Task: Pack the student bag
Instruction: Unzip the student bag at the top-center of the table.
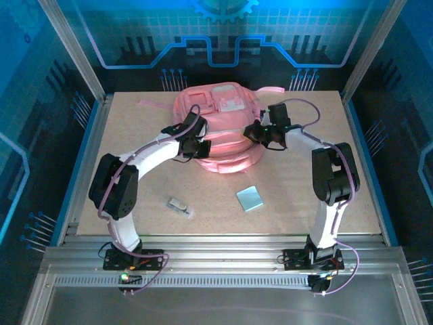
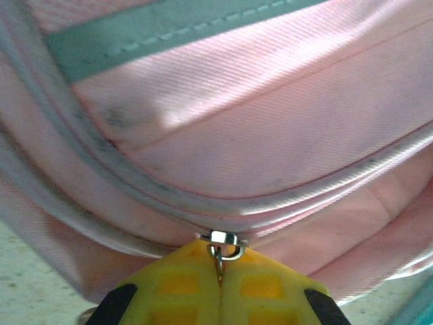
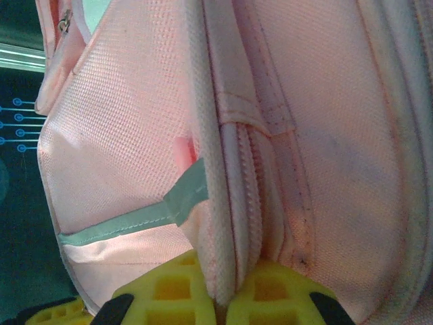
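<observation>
Packing looks barely begun. The student bag (image 1: 220,128), soft pink twill with corded piping, lies at twelve o'clock on the speckled surface (image 1: 325,183). The left claw (image 2: 220,274) clamps its metal zip pull (image 2: 225,242) and the right claw (image 3: 226,288) pinches a piped seam, while a flat blue square (image 1: 249,198) and a small pale object (image 1: 179,205) sit unpacked at its six o'clock.

Table (image 1: 298,210) carries student bag (image 1: 226,147), blue square (image 1: 249,198) (lying askew), small pale object (image 1: 180,206).
</observation>
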Robot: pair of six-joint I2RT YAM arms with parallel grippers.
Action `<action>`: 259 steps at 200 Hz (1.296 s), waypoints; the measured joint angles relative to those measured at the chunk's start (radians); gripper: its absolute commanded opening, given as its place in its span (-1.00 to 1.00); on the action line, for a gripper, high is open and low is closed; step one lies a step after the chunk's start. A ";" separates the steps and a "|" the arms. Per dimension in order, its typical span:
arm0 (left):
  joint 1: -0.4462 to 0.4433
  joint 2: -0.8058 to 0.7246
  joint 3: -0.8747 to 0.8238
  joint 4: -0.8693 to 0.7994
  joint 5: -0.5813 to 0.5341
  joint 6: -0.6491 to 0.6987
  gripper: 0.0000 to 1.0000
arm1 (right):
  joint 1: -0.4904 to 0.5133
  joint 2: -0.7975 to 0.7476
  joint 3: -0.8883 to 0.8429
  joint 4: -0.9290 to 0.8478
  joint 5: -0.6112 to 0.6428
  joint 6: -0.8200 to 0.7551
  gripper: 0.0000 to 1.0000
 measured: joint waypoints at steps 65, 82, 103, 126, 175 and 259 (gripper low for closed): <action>0.058 0.015 0.020 0.022 -0.183 0.138 -1.00 | 0.001 0.000 0.075 -0.108 -0.007 -0.124 -1.00; 0.068 0.038 0.031 0.051 -0.192 0.185 -1.00 | 0.001 0.000 0.095 -0.129 -0.006 -0.158 -1.00; 0.082 0.058 0.031 0.128 -0.191 0.275 -1.00 | 0.001 0.000 0.117 -0.150 0.005 -0.199 -1.00; 0.097 0.074 0.029 0.206 -0.166 0.365 -1.00 | 0.000 0.000 0.132 -0.172 0.036 -0.249 -1.00; 0.164 0.059 -0.026 0.298 0.022 0.479 -0.94 | -0.011 0.000 0.157 -0.209 0.026 -0.326 -1.00; 0.209 0.035 -0.001 0.263 0.135 0.510 -0.54 | -0.043 0.000 0.218 -0.312 -0.024 -0.438 -1.00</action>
